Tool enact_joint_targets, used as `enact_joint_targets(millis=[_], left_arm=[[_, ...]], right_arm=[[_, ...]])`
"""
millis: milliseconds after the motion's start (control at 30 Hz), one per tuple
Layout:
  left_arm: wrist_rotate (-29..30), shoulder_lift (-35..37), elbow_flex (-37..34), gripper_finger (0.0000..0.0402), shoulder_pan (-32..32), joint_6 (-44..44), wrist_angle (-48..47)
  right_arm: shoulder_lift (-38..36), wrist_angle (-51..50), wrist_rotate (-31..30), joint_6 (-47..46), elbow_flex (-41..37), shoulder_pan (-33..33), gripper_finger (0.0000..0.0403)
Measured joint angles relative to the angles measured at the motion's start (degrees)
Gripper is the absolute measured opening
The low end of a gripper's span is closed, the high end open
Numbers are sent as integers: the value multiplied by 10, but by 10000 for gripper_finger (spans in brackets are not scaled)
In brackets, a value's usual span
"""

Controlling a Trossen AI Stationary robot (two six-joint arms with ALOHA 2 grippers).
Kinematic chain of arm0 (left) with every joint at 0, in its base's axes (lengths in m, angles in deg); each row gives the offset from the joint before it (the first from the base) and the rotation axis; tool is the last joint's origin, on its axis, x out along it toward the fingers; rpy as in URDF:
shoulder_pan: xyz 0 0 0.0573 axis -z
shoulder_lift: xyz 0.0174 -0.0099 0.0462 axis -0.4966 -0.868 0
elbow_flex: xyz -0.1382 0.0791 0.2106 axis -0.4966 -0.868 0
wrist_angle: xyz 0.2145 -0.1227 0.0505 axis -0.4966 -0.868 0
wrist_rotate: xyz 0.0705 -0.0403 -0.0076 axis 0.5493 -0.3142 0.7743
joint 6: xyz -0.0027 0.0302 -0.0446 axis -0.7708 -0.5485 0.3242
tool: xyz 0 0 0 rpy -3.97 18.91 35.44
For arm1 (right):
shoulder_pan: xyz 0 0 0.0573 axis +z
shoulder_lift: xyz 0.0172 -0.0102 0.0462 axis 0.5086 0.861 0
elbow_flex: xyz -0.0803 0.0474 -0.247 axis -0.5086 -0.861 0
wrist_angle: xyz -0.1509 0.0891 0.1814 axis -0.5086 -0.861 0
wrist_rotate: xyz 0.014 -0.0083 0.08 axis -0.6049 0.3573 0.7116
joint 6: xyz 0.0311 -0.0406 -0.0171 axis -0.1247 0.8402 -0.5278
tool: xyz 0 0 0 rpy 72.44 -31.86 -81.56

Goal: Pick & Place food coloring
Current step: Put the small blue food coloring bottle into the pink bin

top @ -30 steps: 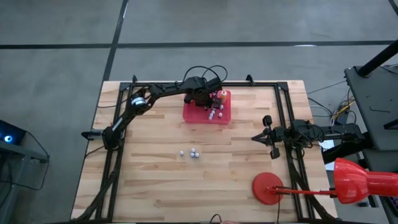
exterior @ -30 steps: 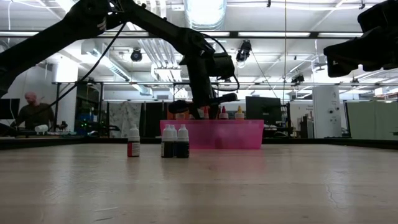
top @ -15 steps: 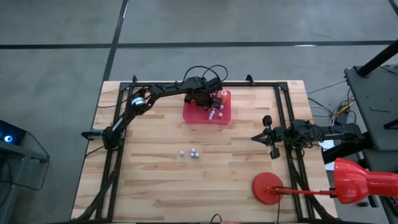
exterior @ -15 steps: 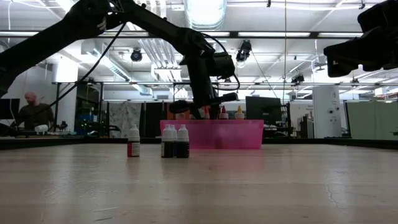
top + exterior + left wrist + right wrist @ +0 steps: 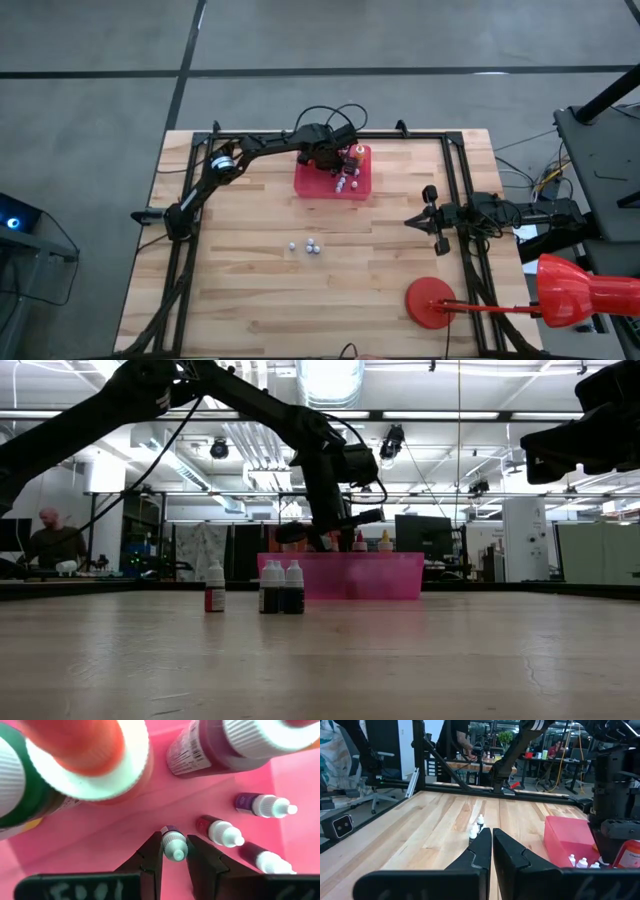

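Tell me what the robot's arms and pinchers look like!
Both arms are dark and thin, built from jointed segments. The left arm has black cables looping above its wrist and a pale band near one joint. The left gripper and right gripper each have two black, wedge-shaped fingers.

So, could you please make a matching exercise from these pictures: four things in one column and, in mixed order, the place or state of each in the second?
Things:
1. left gripper
2. right gripper
3. three bottles
4. red tray

Places or states:
A. standing together on the bare wood, near the table's middle
B. shut on nothing, waiting at the table's right edge
C. at the table's far side, holding several bottles
D. fingers closed on a small bottle inside the tray

Pairs: 1-D, 2-B, 3-A, 4-C
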Motion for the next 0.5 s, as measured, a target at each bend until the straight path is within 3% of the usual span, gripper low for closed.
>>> enact_joint_targets(millis=[500], left_arm=[[-1,0,-1,53,0,-18,1]], right_arm=[[0,0,0,0,0,0,8]])
